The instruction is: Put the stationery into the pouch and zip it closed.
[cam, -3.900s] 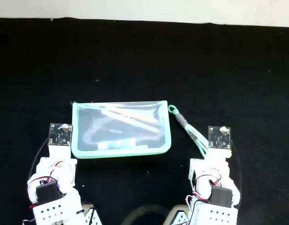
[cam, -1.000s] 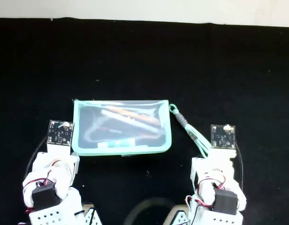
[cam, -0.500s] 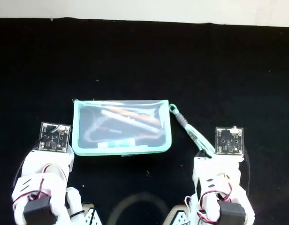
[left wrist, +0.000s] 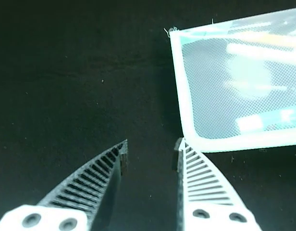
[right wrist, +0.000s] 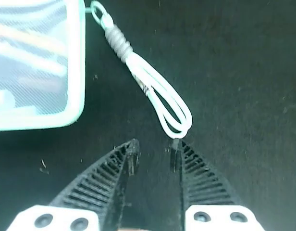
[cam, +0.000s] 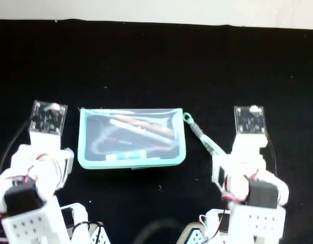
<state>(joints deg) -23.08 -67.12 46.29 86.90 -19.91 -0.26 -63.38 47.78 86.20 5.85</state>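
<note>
Left tool [left wrist: 149, 153] and right tool [right wrist: 154, 154] have lifted; pouch [cam: 132, 138] lies between them.

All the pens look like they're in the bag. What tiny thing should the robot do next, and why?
Probably just pull both arms back to rest. The mint-green mesh pouch lies flat with stationery inside, and its zip looks shut, the corded zipper pull at the end corner. The left gripper and right gripper sit open and empty beside it.
</note>
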